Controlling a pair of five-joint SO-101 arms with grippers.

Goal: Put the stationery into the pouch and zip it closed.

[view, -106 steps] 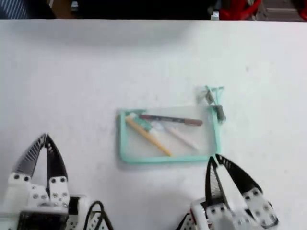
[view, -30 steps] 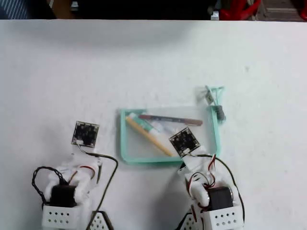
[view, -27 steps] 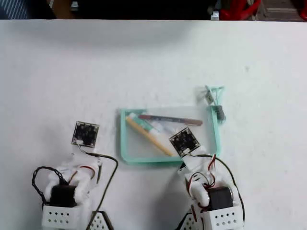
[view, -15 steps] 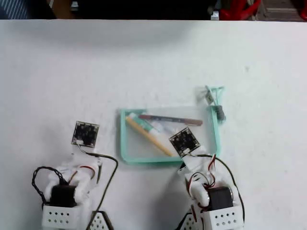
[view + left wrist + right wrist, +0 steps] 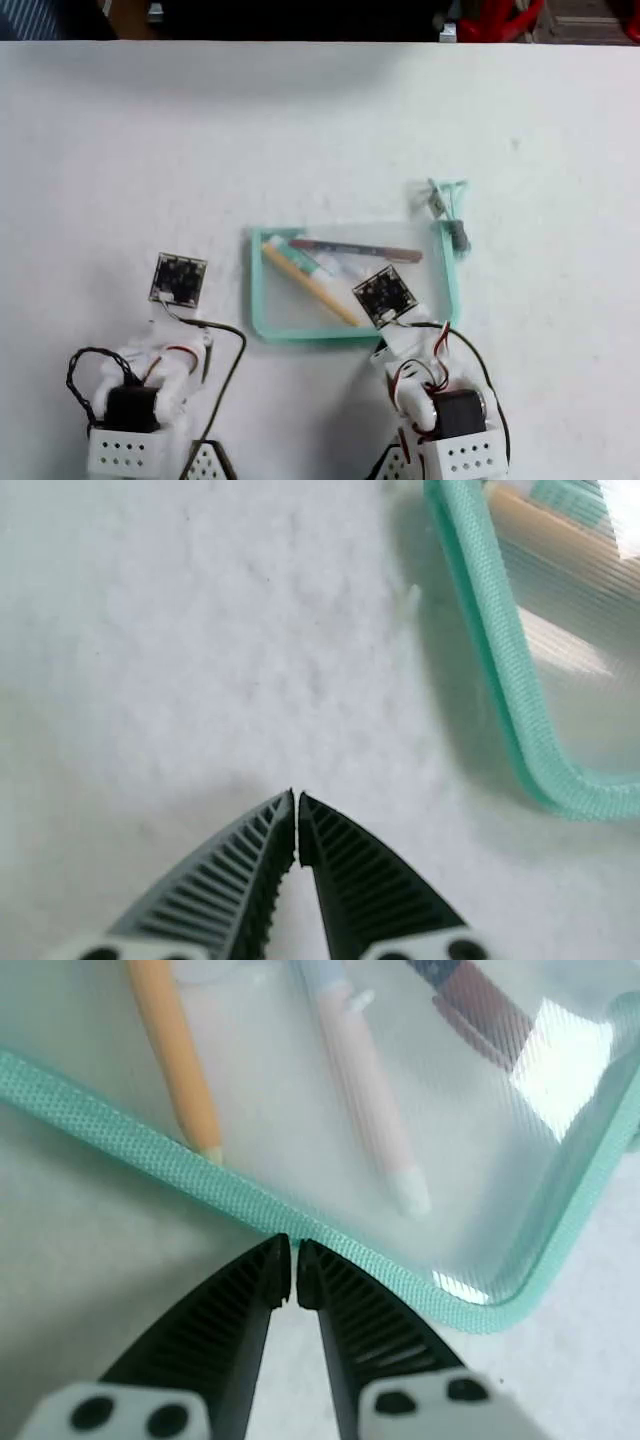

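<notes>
A clear pouch with a teal edge (image 5: 257,290) lies flat in the middle of the table. Inside it are a yellow pencil (image 5: 305,282), a dark red pen (image 5: 355,250) and a pale pink pen (image 5: 365,1090). Its dark zipper pull (image 5: 457,236) and teal tassel (image 5: 445,192) sit at the far right corner. My right gripper (image 5: 293,1247) is shut, its tips just above the pouch's near teal edge (image 5: 150,1135). My left gripper (image 5: 297,798) is shut over bare table, left of the pouch's near left corner (image 5: 540,760).
Both arm bases stand at the table's front edge, the left arm (image 5: 135,400) and the right arm (image 5: 445,410), with cables beside them. The white table (image 5: 150,150) spreads wide to the left, right and far side of the pouch.
Since 3.5 s ago both arms have swung forward and down, their wrist cameras now facing the table near the pouch. Over the last second nothing has moved.
</notes>
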